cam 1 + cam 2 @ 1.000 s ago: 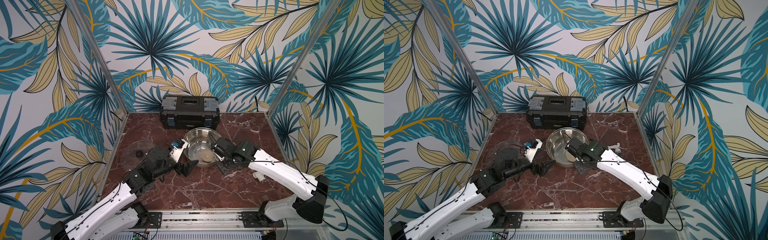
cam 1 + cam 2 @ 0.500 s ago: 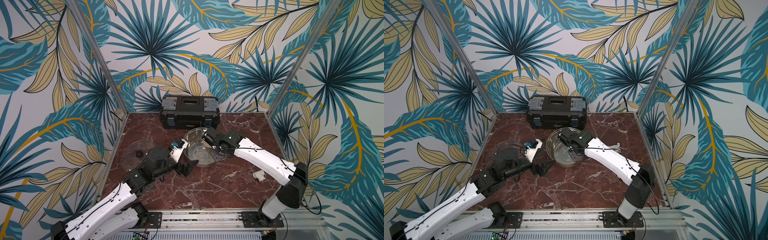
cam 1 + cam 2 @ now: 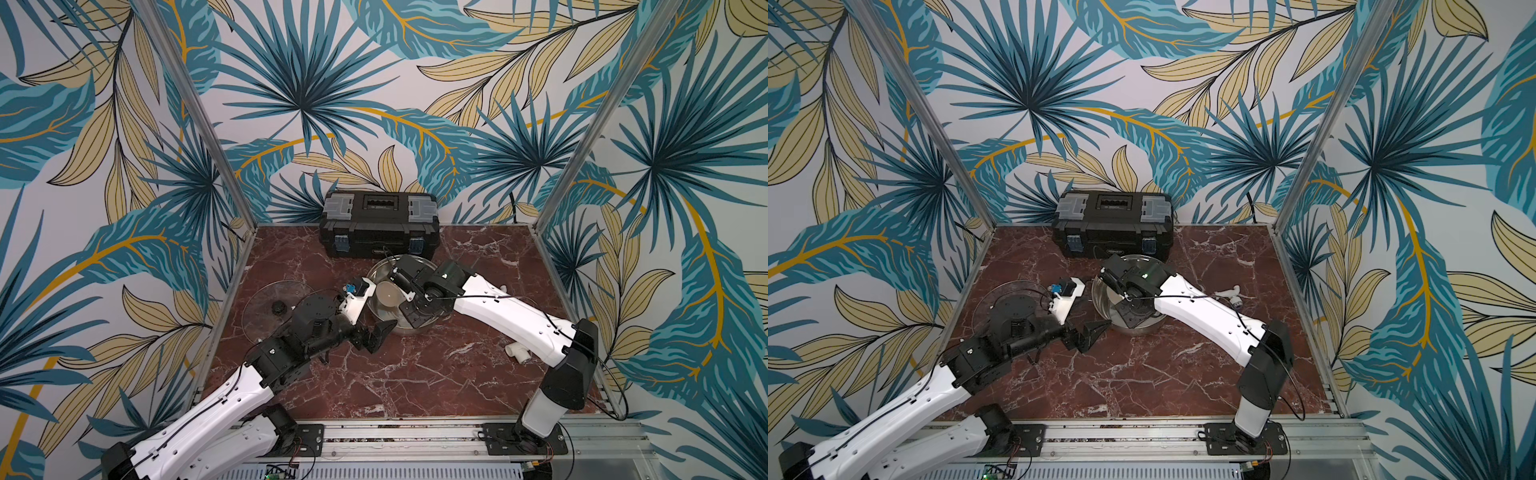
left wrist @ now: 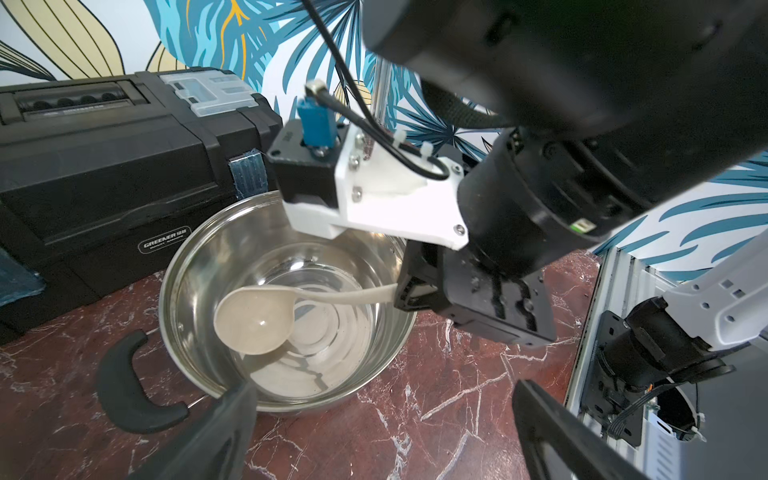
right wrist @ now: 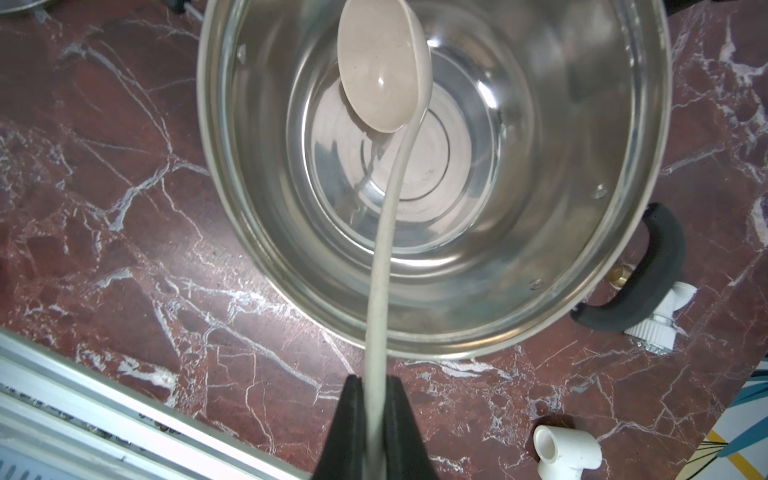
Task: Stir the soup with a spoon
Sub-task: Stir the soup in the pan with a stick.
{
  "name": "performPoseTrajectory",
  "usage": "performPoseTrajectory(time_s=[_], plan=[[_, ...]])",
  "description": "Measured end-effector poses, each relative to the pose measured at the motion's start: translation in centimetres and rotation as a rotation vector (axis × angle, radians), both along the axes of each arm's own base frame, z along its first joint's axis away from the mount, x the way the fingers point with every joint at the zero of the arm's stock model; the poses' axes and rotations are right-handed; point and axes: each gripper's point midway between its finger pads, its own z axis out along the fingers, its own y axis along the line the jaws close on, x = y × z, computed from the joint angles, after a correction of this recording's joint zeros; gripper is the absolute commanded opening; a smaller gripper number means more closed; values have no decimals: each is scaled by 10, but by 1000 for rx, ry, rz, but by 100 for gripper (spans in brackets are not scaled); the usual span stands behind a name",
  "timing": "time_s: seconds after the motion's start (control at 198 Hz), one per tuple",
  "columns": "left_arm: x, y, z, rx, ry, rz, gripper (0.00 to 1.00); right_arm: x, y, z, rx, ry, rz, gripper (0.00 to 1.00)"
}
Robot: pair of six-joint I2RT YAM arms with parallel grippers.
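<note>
Pinching the slim handle of the spoon (image 5: 384, 249) near its end, right jaws closed tight on it from both sides. Reaching in over the right rim of the pot (image 4: 183, 249), with the handle sloping down across the opening and the round cream bowl inside, toward the pot's left half, open side up. Cannot tell whether the bowl touches the steel bottom.

Standing mid-bench, the pot (image 3: 399, 329) in both top views (image 3: 1136, 329), just in front of the black-and-grey toolbox (image 3: 379, 226) at the far wall.

Left jaws spread wide, holding nothing, high over the bench (image 3: 415, 374) just near-left of the pot, fingers (image 4: 224, 432) aimed at its wall, one of them just beside a black loop handle (image 4: 124, 386).

Lying flat to the left of the pot, partly under the left arm: clear glass lid (image 3: 266, 303) with its black knob. Off to the right: white pipe T-fitting (image 5: 567, 451) near the bench's right edge, and a white threaded fitting (image 5: 660, 322) just beside the pot's other handle (image 5: 648, 270).
</note>
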Motion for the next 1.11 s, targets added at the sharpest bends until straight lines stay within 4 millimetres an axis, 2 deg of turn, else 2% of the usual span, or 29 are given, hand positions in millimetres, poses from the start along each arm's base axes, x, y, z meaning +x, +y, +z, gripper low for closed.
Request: performPoseTrajectory(time_s=[0.131, 0.363, 0.514, 0.69, 0.821, 0.983, 1.109], plan=[[0, 0, 0, 1, 1, 0, 100, -16, -9, 1, 4, 16, 11, 0], [0, 0, 0, 1, 0, 0, 100, -34, -46, -2, -68, 8, -23, 0], [0, 0, 0, 0, 0, 0, 100, -31, -67, -4, -153, -35, -53, 0], [0, 0, 0, 0, 1, 0, 100, -16, -79, 1, -195, -91, -91, 0], [0, 0, -1, -5, 6, 2, 100, 3, -72, 4, -212, -120, -102, 0], [-1, 0, -7, -6, 23, 2, 100, 24, -41, 3, -171, -128, -81, 0], [-1, 0, -7, -8, 26, 4, 100, 27, -20, 2, -106, -101, -50, 0]])
